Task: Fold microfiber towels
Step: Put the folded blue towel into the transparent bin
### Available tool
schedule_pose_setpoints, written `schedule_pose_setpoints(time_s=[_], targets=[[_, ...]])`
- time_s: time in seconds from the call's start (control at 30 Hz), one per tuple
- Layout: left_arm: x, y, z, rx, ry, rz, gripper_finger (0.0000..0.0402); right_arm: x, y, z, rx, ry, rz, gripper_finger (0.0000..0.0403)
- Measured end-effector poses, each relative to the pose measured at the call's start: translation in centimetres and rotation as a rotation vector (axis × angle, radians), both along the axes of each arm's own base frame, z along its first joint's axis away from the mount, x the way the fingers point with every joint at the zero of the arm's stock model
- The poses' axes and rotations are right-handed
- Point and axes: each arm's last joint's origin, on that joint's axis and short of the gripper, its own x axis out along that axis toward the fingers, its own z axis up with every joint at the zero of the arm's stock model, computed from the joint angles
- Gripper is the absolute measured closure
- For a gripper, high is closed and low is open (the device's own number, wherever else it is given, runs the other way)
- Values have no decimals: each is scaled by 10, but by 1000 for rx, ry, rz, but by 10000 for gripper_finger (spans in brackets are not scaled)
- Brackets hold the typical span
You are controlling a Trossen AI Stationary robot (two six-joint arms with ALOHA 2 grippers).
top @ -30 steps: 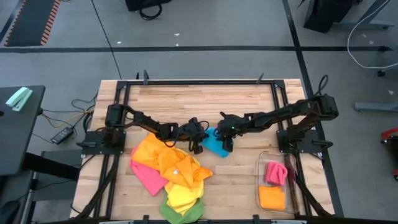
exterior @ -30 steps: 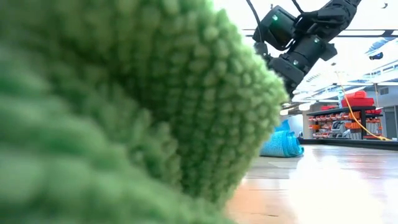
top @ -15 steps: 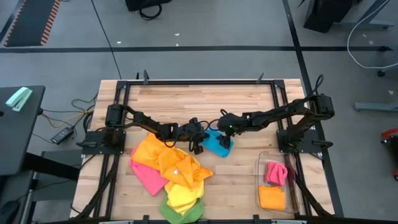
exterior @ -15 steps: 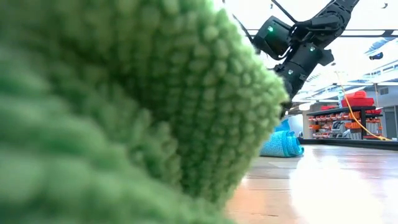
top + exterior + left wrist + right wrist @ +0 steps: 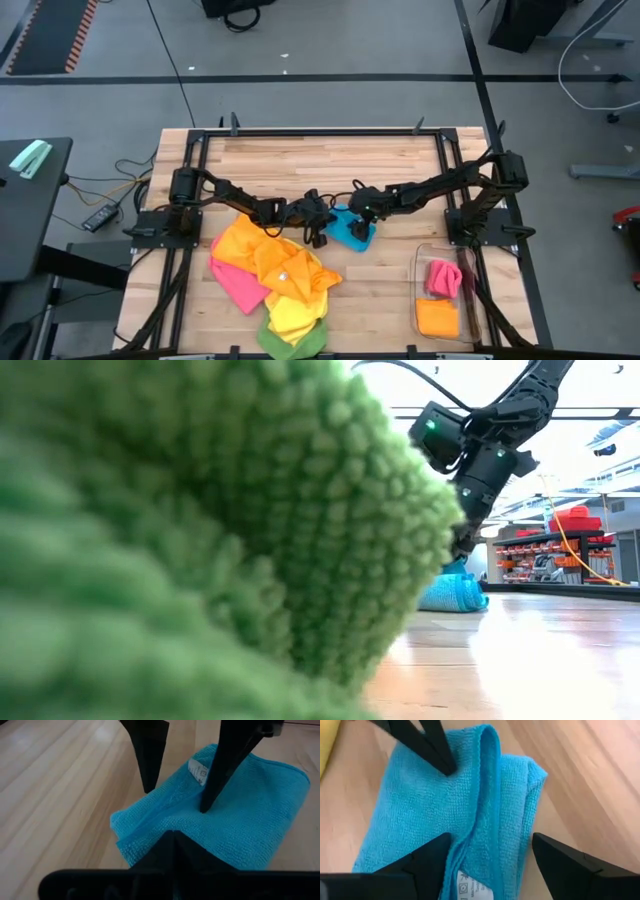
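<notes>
Blue towel (image 5: 351,230), folded, is laid on the desk (image 5: 320,160) just beside the heap of orange, pink, yellow and green towels (image 5: 275,280). The right gripper (image 5: 366,228) is spread wide over the blue towel, released. The left gripper (image 5: 322,236) is clenched at its edge, tips pressed on the cloth.

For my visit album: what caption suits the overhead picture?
Two robot arms meet over a blue towel at mid-table, beside a heap of bright towels; a clear bin holds two more.
</notes>
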Motion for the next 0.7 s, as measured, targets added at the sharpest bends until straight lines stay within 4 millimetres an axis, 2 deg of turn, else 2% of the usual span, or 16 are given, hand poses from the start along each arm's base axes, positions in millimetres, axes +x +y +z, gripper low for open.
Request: schedule_pose_setpoints(time_s=[0.27, 0.47, 0.57, 0.7], targets=[[0, -1, 0, 0, -6, -2, 376, 3, -3, -14, 23, 43, 19, 200], [0, -7, 1, 14, -5, -28, 390, 1, -6, -8, 17, 25, 58, 300], [0, -12, 7, 32, -16, -52, 390, -1, -8, -6, 33, 27, 90, 349], [-1, -20, 17, 57, -22, -86, 380, -4, -11, -2, 47, 30, 112, 371]])
